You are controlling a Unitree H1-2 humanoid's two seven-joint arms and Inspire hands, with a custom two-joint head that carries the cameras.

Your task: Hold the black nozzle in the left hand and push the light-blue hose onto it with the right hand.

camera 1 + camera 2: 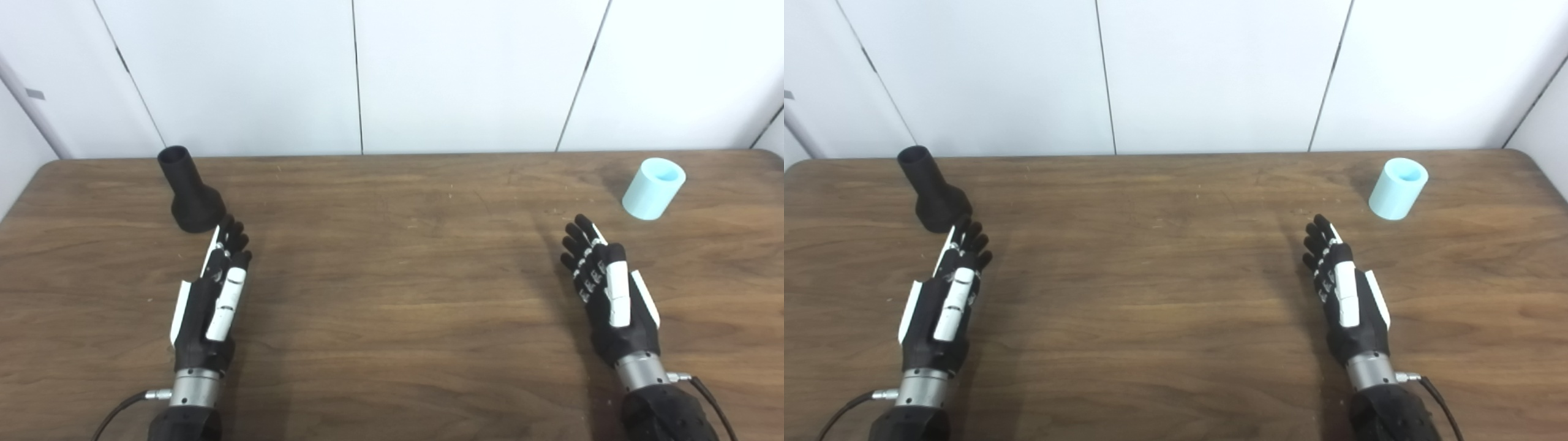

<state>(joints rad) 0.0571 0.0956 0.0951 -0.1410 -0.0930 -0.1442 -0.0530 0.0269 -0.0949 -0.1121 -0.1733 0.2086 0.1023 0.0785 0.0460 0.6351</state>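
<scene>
The black nozzle [190,193] stands upright at the table's far left, wide base down and narrow neck up. My left hand [214,297] lies just in front of it, open with fingers straight, its fingertips close to the nozzle's base and holding nothing. The light-blue hose [653,188] is a short hollow cylinder at the far right, its open end facing up. My right hand [609,291] is open and empty, with straight fingers, a short way in front and to the left of the hose.
The wooden table [398,275] runs back to a white panelled wall [367,73]. Its rounded far corners show at left and right. Cables run from both wrists toward the near edge.
</scene>
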